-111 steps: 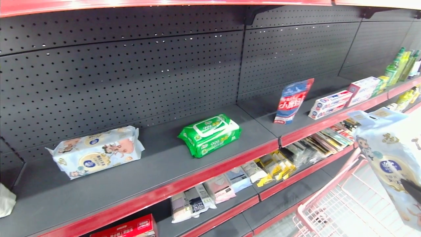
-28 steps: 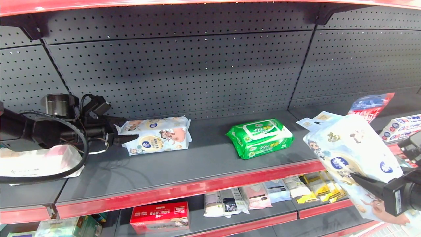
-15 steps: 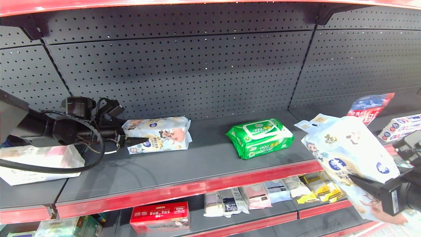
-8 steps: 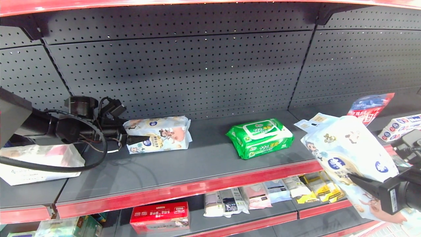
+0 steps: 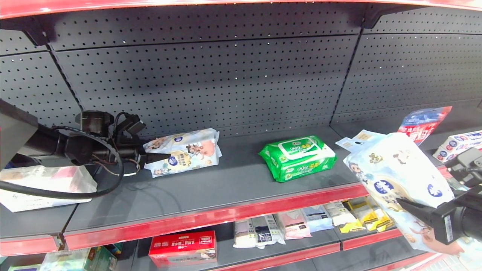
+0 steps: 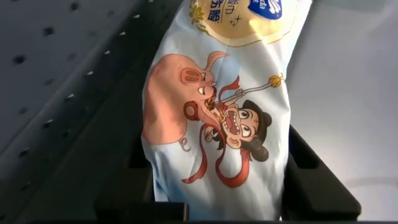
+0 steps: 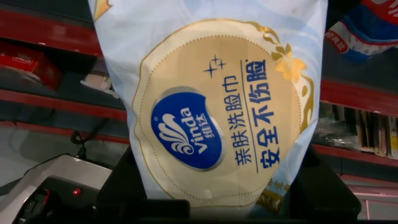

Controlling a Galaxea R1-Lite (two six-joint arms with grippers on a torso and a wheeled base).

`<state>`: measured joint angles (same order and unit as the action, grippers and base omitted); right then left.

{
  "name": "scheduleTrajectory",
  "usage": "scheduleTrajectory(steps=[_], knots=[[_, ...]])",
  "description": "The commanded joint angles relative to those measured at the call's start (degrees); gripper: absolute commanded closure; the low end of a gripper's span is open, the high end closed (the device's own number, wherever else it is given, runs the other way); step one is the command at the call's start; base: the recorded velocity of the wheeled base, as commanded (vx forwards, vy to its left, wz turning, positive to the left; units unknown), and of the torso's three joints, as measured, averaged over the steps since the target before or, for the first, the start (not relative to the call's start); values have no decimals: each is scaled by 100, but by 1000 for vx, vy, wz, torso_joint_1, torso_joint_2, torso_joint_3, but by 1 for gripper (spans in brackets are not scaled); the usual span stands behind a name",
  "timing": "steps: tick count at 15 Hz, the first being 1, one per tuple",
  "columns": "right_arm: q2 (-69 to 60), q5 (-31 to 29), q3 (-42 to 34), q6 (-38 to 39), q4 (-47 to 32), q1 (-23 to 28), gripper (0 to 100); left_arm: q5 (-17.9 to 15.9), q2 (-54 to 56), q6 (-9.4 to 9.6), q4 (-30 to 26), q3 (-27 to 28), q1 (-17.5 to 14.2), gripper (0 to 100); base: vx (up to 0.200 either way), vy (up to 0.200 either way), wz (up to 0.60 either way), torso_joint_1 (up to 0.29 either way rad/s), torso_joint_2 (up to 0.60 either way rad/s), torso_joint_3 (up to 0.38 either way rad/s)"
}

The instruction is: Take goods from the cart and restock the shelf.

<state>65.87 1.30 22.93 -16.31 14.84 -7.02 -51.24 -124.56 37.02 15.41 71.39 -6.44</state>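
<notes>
A cartoon-printed wipes pack [image 5: 186,150] lies on the dark shelf [image 5: 211,188], its right end raised and tilted. My left gripper [image 5: 160,158] is shut on that left end; in the left wrist view the pack [image 6: 217,118] sits between both fingers of the gripper [image 6: 217,186]. To the right, in front of the shelf, my right gripper [image 5: 412,207] is shut on a larger pale pack [image 5: 399,177], held upright in the air. That pack [image 7: 224,112] fills the space between the fingers of the right gripper [image 7: 217,193]. A green wipes pack [image 5: 297,158] lies between the two.
The shelf has a perforated back wall and a red front lip [image 5: 226,214]. A white pack [image 5: 45,186] lies at far left, behind the left arm. A blue-red pouch [image 5: 423,122] and toothpaste boxes [image 5: 459,145] stand at right. Small packs [image 5: 263,229] and a red box [image 5: 182,248] fill the lower shelf.
The head view shifted since the oldest frame. My left gripper came in from the left and closed on the cartoon pack, whose right end has now lifted and tilted. The right-held pack sank slightly.
</notes>
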Motion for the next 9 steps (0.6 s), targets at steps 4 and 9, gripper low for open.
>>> scheduleTrajectory(steps=[4, 9], knots=[[40, 1, 45, -4, 19, -1, 100, -290, 582, -2, 6, -433, -42, 100, 0, 0, 0, 0, 0, 0], [295, 1, 265, -12, 28, -36, 100, -668, 1171, 508, 6, -1268, -420, 100, 0, 0, 0, 0, 0, 0]])
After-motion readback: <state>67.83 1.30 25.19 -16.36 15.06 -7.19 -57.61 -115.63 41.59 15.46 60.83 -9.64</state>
